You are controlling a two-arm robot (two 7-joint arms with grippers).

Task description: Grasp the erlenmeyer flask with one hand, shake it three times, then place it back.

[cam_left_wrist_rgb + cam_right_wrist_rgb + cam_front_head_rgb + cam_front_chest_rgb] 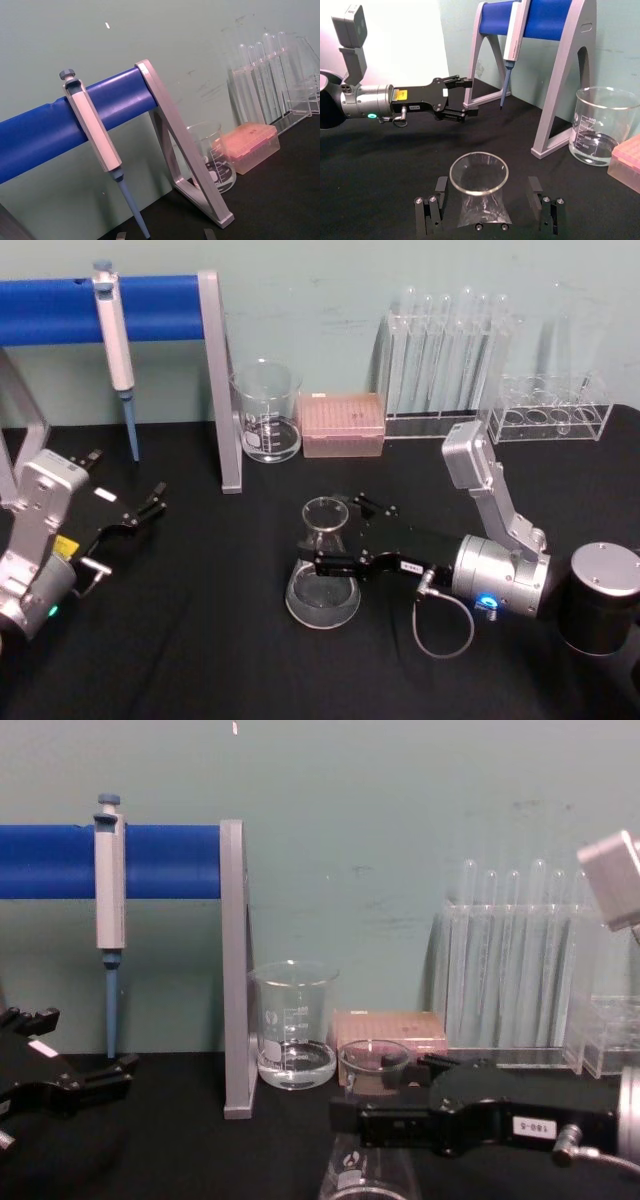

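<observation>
The clear glass conical erlenmeyer flask (pixel 322 570) stands upright on the black bench (pixel 200 640), in front of the straight-sided glass beaker (pixel 268 412), and the risk, as I judge it, is that smooth tapering glass slips downward or tips during shaking if the fingers close too low, too lightly or off-centre on the neck. The right black blocky gripper (pixel 338 537) has its fingers (pixel 439 186) spread wide on either side of the flask's neck, apparently not yet touching the glass. The left black gripper (pixel 135 512) idles well to the left of the beaker, fingers wide apart and empty.
</observation>
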